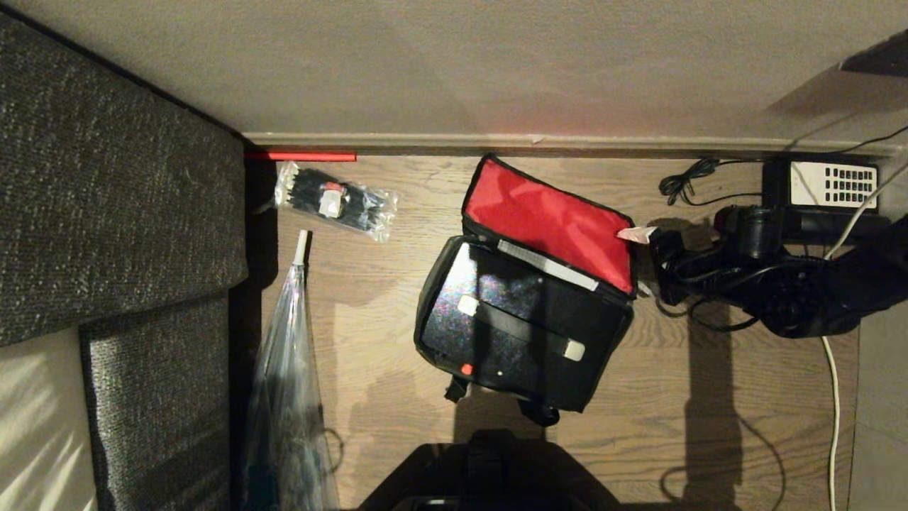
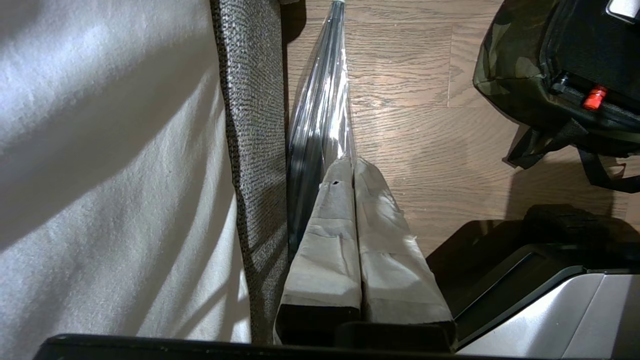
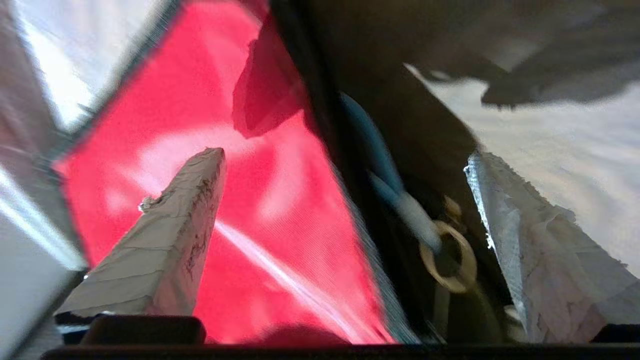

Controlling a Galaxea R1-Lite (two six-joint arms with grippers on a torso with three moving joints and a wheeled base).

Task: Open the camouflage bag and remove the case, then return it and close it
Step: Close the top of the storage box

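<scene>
Nowhere legible writing: camouflage bag [image 1: 525, 319], case [image 1: 496, 312].

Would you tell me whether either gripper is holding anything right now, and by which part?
Nothing is held. The right gripper stands open at the edge of the camouflage bag's raised red lid; the left gripper is shut on nothing.

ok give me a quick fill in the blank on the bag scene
1. The camouflage bag lies with its lid ____.
2. The lid's lining is ____.
3. The case sits ____ the bag.
4. The right hand, at the lid's edge, has its fingers ____.

Missing words: open; red; inside; open
</scene>
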